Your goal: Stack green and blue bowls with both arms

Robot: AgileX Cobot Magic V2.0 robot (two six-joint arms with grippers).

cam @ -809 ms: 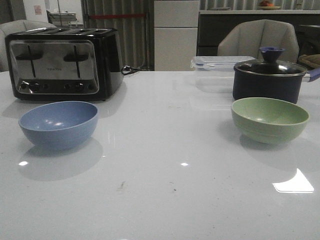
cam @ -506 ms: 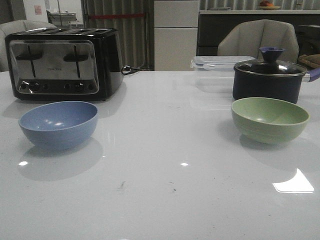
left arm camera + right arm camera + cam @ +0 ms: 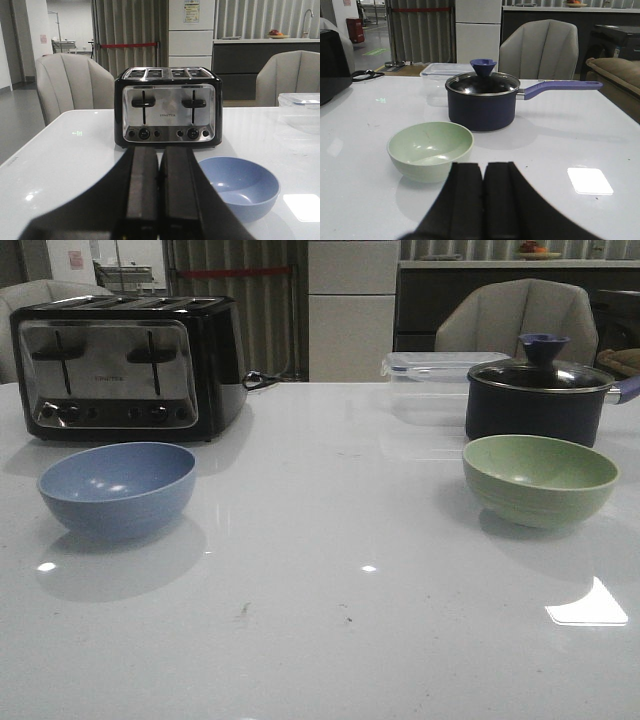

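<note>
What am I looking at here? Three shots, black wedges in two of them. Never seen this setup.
A two-armed robot at a white table. The wide shot looks forward over it; no arms show there. The other two come from cameras on the wrists: the black wedges are the left pincer and the right pincer, both closed, holding nothing. On the table: a blue bowl by a toaster, a green bowl before a lidded pot, and a clear container.

My glossy white table [image 3: 330, 490] carries five items. Reference: the toaster [image 3: 125, 365], far left. The blue bowl [image 3: 117, 488] sits just before it. Well to its right stand the clear container [image 3: 430, 380], pot [image 3: 538, 398] and green bowl [image 3: 540, 478].
</note>
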